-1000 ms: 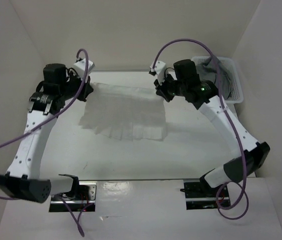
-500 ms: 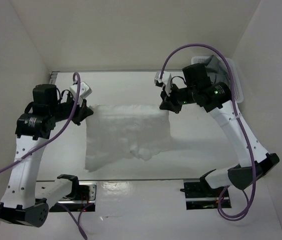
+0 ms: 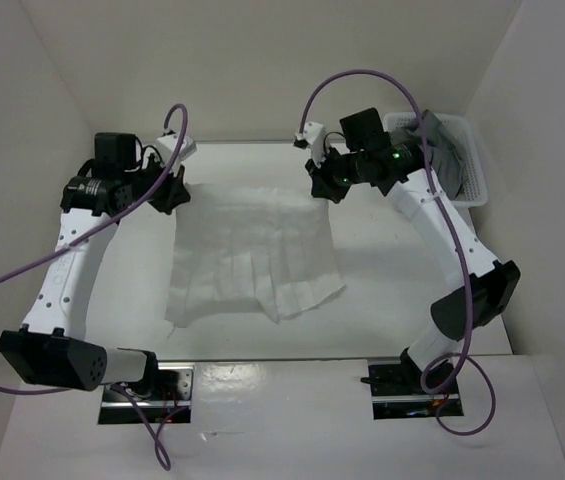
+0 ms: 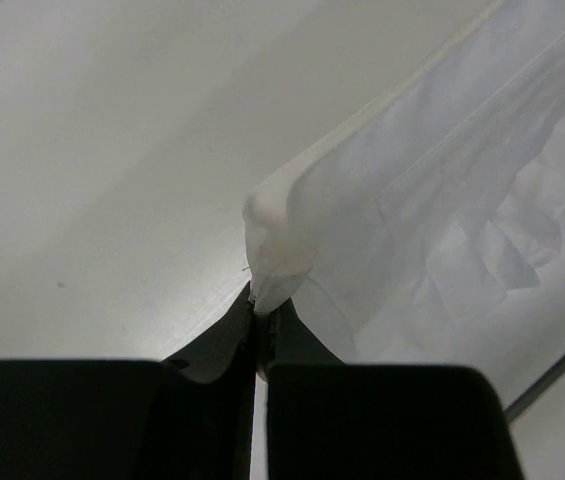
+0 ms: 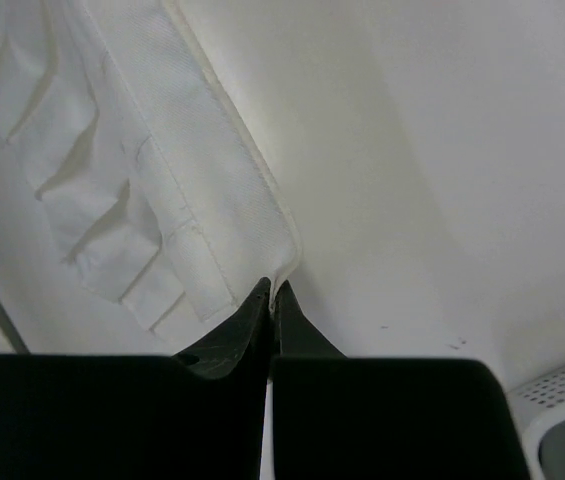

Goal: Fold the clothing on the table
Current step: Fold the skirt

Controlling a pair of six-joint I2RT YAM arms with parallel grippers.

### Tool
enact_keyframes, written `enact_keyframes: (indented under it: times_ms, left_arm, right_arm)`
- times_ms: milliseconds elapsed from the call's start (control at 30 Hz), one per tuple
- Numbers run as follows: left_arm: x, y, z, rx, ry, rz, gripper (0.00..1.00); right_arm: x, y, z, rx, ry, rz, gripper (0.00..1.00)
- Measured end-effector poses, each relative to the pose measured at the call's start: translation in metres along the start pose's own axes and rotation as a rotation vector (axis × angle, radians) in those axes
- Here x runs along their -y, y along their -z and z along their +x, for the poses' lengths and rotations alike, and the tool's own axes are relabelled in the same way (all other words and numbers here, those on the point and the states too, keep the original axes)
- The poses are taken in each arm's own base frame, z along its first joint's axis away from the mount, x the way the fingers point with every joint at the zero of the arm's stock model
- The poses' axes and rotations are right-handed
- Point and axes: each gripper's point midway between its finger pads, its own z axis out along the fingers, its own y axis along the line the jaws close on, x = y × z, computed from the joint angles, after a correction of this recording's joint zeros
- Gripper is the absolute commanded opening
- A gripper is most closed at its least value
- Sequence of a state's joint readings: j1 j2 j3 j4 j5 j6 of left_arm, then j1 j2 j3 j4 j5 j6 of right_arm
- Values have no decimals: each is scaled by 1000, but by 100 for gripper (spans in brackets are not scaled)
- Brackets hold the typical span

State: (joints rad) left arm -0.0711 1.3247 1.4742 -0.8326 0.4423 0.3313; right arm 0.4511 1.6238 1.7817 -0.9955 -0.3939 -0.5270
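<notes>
Leftmost, the left gripper (image 4: 259, 312) is clamped tight on one far corner of the skirt (image 3: 252, 255). Between the arms, the skirt hangs over the middle of the table (image 3: 392, 290), pleats running toward the near edge. Opposite, the right gripper (image 5: 272, 296) pinches the other far corner, near the basket (image 3: 474, 180).

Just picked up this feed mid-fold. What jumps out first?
The white pleated skirt hangs in the air over the middle of the table, pinched at both far corners. The left fingers are shut on its far-left corner, and the right fingers on its far-right corner. A white mesh basket holding a grey garment sits at the far right.
</notes>
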Motion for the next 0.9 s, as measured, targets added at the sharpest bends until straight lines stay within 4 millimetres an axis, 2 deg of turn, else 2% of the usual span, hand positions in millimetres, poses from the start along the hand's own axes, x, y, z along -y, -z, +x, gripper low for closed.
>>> enact_keyframes:
  times_ms: [100,200,333,433,567,667,800,900]
  left_arm:
    - [-7,14,-25,75,-23,-60,0]
    - [-4,32,-43,139,-34,-89,0]
    - [8,68,-74,248,-69,-106,0]
    - [26,98,-90,329,-117,-96,0]
    - [60,136,-91,413,-187,-43,0]
    - [81,157,-87,452,-215,0,0]
    - [107,178,-81,496,-268,51,0]
    - [117,183,-73,507,-278,67,1]
  right_arm:
    - [12,19,-28,88,11,86,0]
    - [14,42,-46,168,11,135,0]
    - [11,81,-73,291,9,151,0]
    - [1,110,-87,373,32,127,0]
    - [-28,145,-92,451,76,63,0]
    - [-50,172,-92,504,120,22,0]
    - [-75,200,-87,550,157,-21,0]
    - [-90,211,-85,568,181,-49,0]
